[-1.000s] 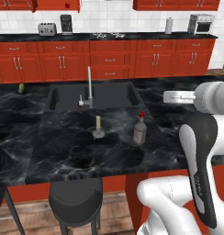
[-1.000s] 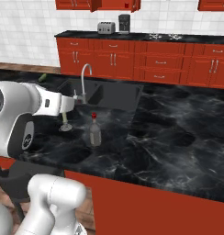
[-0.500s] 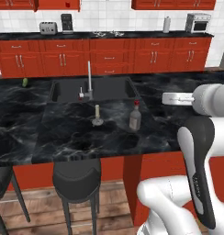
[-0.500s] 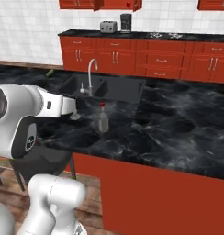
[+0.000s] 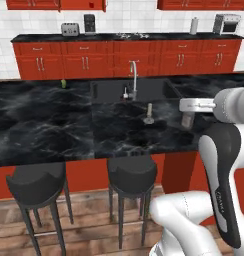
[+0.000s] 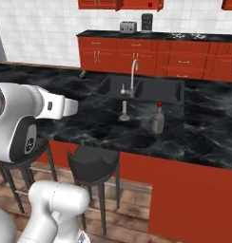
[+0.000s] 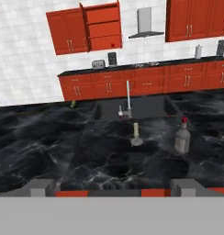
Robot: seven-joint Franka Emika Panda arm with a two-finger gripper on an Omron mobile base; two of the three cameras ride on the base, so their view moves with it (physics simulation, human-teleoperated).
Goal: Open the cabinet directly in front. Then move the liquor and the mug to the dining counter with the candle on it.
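Note:
The liquor, a stubby bottle with a red cap, stands upright on the dining counter to the right of the candle. Nothing touches it. From the right base the liquor and candle stand in front of the sunken sink. From the left base the liquor is partly behind my white forearm. The cabinet on the far wall has its doors swung out, and a small red mug sits on its lower shelf. My gripper is open and empty, held back at the island's near edge.
Two black stools stand at the island's near side. A tall faucet rises at the sink's near edge. A small green thing lies on the island's far left. A toaster and coffee machine sit on the wall counter.
The whole picture has shifted: the base has pulled back and moved sideways from the island, bringing the stools into view. The liquor and candle stay put. The gripper stays open.

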